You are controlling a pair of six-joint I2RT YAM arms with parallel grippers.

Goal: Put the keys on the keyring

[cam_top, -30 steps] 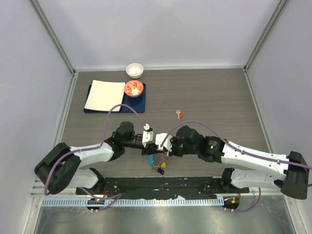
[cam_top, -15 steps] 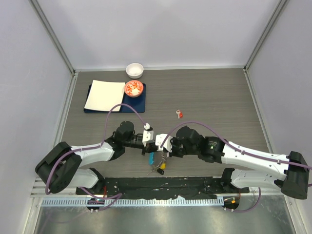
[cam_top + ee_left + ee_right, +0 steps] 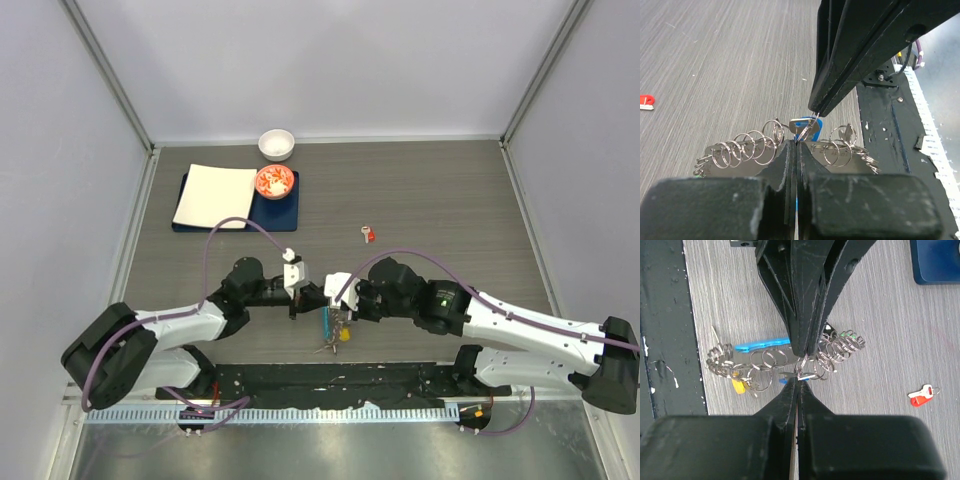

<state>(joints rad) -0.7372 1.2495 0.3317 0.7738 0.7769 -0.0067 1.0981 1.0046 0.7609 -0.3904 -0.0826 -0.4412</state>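
Silver loops all over the place, basically. The two arms meet nose to nose over the near part of the table (image 3: 440, 190). The keyring (image 3: 331, 338) sits right under that meeting point and spills toward 6 o'clock in the top view, with its light-blue strip (image 3: 327, 320) running up toward the tips.

The left gripper (image 3: 312, 297) has its fingers squeezed together on a loop of the keyring's wire. In its own wrist view the coils fan out to 9 and 3 o'clock of the pinch.

The right gripper (image 3: 334, 300) is pressed closed too, tips touching the same tangle from the opposite side. A tiny dark-blue bit (image 3: 784, 381) shows just at 9 o'clock of its tips, but I honestly can't tell whether that's actually pinched.

The yellow tag (image 3: 738, 386) sits at the 8 o'clock end of the bunch in the right wrist view.

The red key (image 3: 369, 235) lies loose on the table at roughly 1 o'clock from the tips, well apart from both grippers and the ring.
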